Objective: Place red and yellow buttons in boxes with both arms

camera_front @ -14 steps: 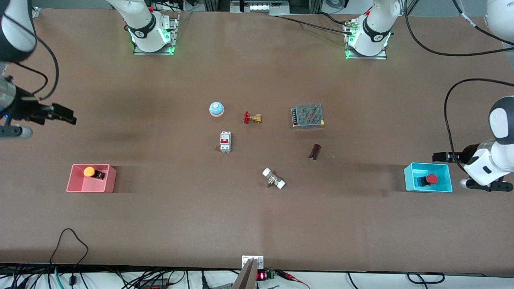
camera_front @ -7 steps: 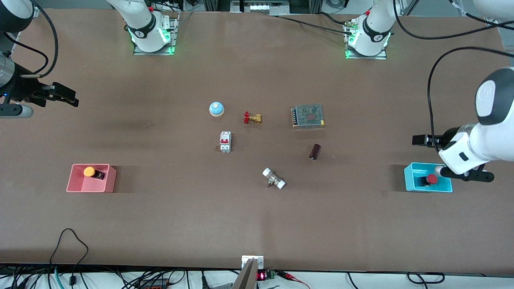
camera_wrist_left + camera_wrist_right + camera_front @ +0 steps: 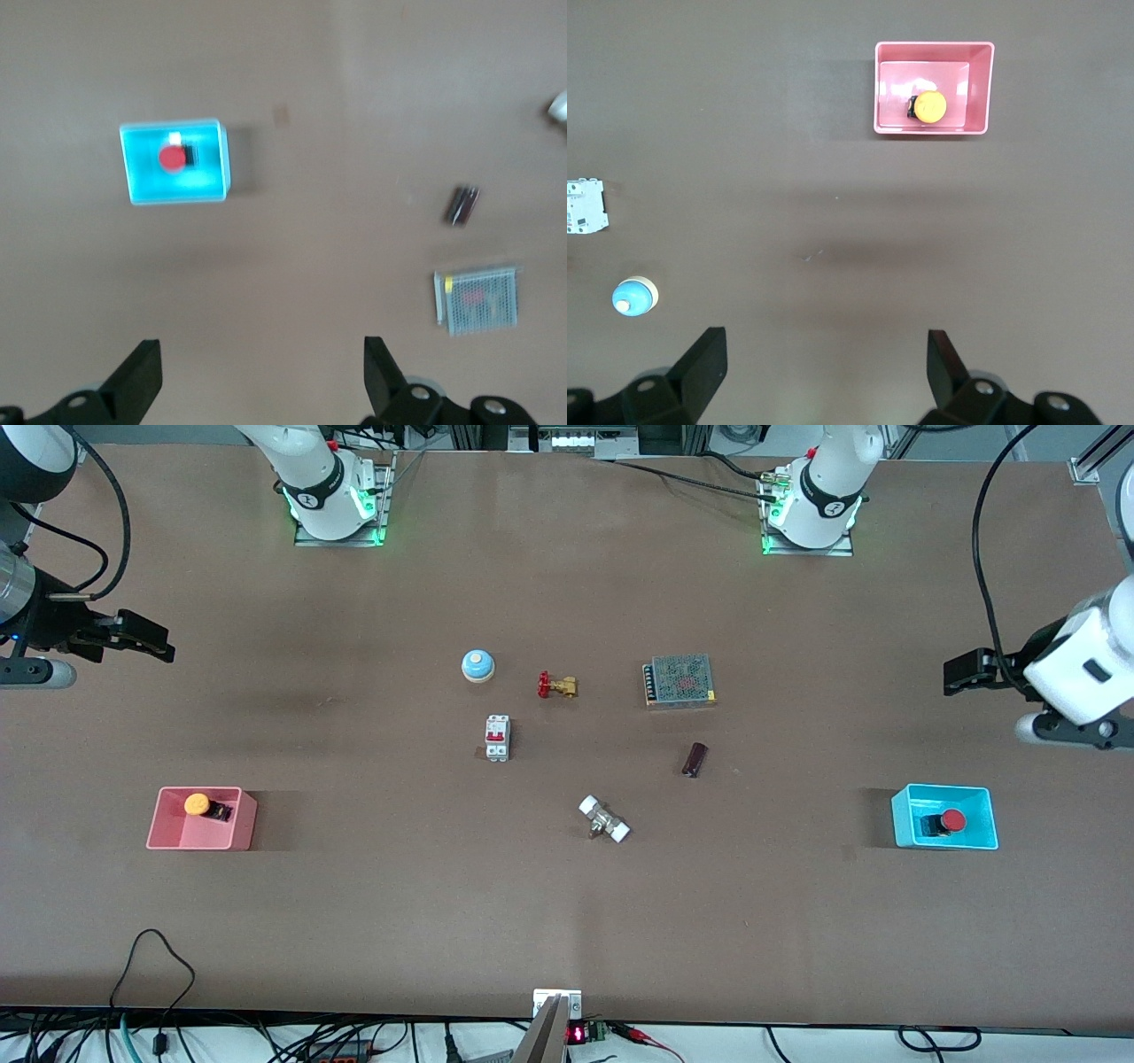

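The yellow button (image 3: 196, 804) lies in the pink box (image 3: 241, 819) and the red button (image 3: 952, 820) in the cyan box (image 3: 902, 817). Both claws are spread and empty: left claw (image 3: 959, 672) and right claw (image 3: 152, 643) are up over bare table (image 3: 567, 921). Remaining risk, I judge: a trailing cable snagging 1 of the 2 boxes.
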You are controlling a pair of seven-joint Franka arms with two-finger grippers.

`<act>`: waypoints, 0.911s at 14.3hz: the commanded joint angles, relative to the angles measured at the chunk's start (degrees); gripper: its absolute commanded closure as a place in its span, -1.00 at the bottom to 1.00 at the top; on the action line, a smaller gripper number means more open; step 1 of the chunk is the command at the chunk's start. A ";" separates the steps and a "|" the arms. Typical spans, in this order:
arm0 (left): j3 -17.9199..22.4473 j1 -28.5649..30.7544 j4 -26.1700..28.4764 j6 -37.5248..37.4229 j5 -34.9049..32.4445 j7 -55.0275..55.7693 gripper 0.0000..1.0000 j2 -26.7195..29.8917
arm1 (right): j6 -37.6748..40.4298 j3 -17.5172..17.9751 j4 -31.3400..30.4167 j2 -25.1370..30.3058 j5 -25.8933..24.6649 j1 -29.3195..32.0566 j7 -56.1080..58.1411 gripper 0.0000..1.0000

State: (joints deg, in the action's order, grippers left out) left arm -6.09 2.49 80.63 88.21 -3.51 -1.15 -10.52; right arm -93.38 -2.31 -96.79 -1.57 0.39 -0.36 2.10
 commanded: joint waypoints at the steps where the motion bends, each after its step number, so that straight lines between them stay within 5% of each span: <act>1: 0.46 0.68 18.14 10.32 1.93 0.45 -1.00 12.19 | -0.14 0.29 -0.33 0.42 -0.65 0.27 -0.96 -1.00; 13: 0.37 0.59 16.14 4.78 4.04 -0.26 -1.00 11.58 | 0.04 0.29 3.98 -3.18 -0.74 0.71 -0.87 -1.00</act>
State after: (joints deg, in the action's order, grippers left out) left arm -5.77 3.00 97.24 93.78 -0.59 -0.93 0.30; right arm -93.87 -2.35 -94.42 -4.10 0.28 -0.03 2.04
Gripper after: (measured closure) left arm 0.000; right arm 0.000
